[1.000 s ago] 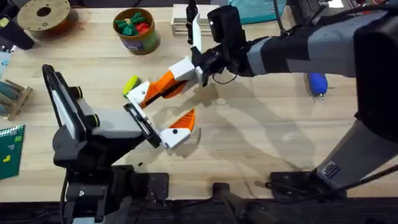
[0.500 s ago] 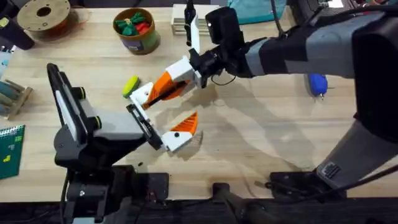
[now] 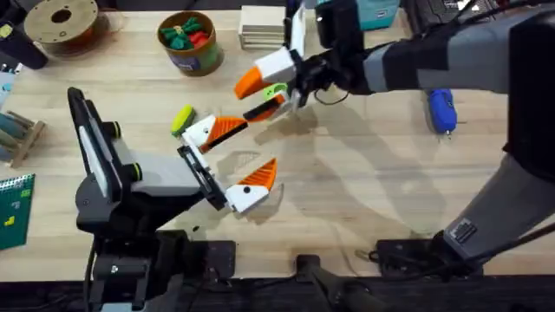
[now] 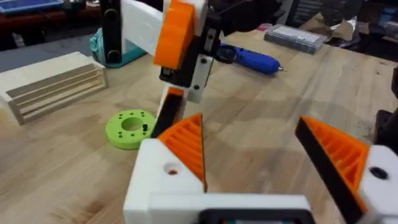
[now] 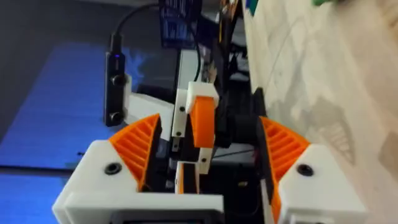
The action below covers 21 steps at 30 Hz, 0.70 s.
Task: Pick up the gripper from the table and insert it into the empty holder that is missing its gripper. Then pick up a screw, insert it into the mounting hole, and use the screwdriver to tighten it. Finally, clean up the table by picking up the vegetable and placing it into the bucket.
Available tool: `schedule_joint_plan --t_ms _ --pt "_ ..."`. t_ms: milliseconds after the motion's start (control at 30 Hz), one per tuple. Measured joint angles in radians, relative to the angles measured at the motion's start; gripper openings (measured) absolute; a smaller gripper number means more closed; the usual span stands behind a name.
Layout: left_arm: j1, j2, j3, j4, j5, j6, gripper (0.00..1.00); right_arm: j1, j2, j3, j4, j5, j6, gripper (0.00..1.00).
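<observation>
My left gripper (image 3: 257,143) stands open low over the table, both white jaw blocks carrying orange fingers. The orange gripper piece (image 3: 227,127) sits in the far block, the holder (image 3: 199,133); a small hole (image 4: 171,169) shows in its white base. My right gripper (image 3: 245,100) hangs open and empty just beyond it, above the green ring disc (image 3: 276,90). The yellow vegetable (image 3: 181,118) lies beside the holder. At the back left stands the bucket (image 3: 191,42). On the right lies the blue screwdriver (image 3: 442,111). The screw stands in the green ring disc.
Red and green toy pieces fill the bucket. A stack of wooden slats (image 3: 263,26) stands at the back centre and a spool (image 3: 61,22) at the back left. A small wooden rack (image 3: 17,134) and a green card (image 3: 13,208) sit by the left edge.
My right gripper has let go of the orange piece at the holder and drawn back up and to the right. The piece stays in the left arm's far jaw block.
</observation>
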Motion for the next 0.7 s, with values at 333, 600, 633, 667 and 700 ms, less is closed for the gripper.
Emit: schedule_joint_plan --t_ms 333,600,633,667,700 --pt "0.000 0.000 0.000 0.000 0.001 0.000 0.927 -0.130 0.000 0.000 -0.004 0.059 -0.123 0.838" --pt "0.000 0.000 0.000 0.000 0.001 0.000 0.928 -0.224 0.000 0.031 -0.329 0.380 -0.416 0.840" --pt "0.000 0.000 0.000 0.000 0.001 0.000 0.928 -0.225 0.000 0.046 -0.390 0.412 -0.454 0.841" --pt "0.000 0.000 0.000 0.000 0.001 0.000 0.927 -0.225 0.000 0.069 -0.464 0.449 -0.499 0.840" --pt "0.000 0.000 0.000 0.000 0.001 0.000 0.927 -0.224 0.000 0.093 -0.528 0.484 -0.540 0.840"
